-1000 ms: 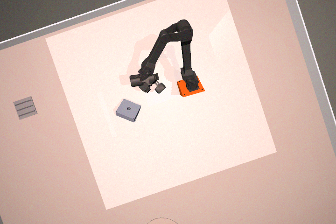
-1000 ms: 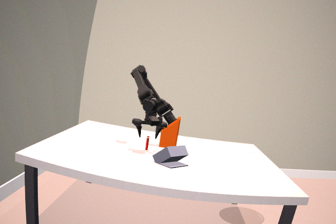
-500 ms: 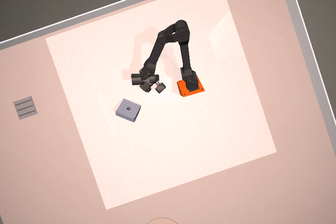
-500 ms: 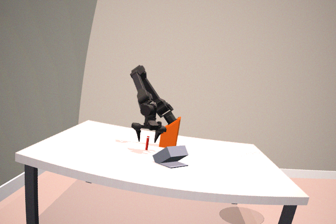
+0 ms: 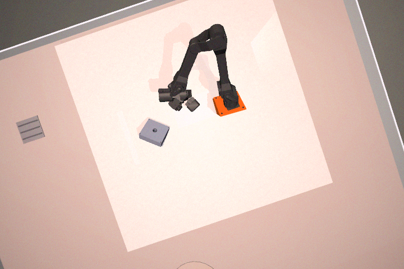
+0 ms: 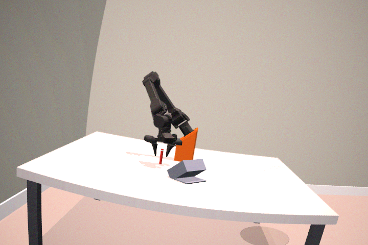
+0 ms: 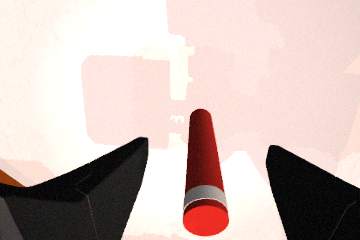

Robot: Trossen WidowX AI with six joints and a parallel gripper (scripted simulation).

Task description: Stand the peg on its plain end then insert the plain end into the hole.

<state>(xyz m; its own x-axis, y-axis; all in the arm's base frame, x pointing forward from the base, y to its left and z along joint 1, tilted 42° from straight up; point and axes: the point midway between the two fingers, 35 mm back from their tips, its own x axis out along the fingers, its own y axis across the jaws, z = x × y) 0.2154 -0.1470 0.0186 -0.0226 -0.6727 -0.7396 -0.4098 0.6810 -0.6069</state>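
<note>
A red peg stands upright on the table, its white band near the top end. My gripper is open and points down around the upper part of the peg. In the wrist view one black finger is on each side of the peg, with a gap on both sides; neither touches it. The grey sloped panel has one round hole in its face, seen from above; the hole is hidden in the exterior view. The peg is hidden under the arm in the top view.
The orange base block of the arm stands to the right of the gripper. The grey panel stands on the white table, close to the gripper. The arm's links rise above and behind the gripper.
</note>
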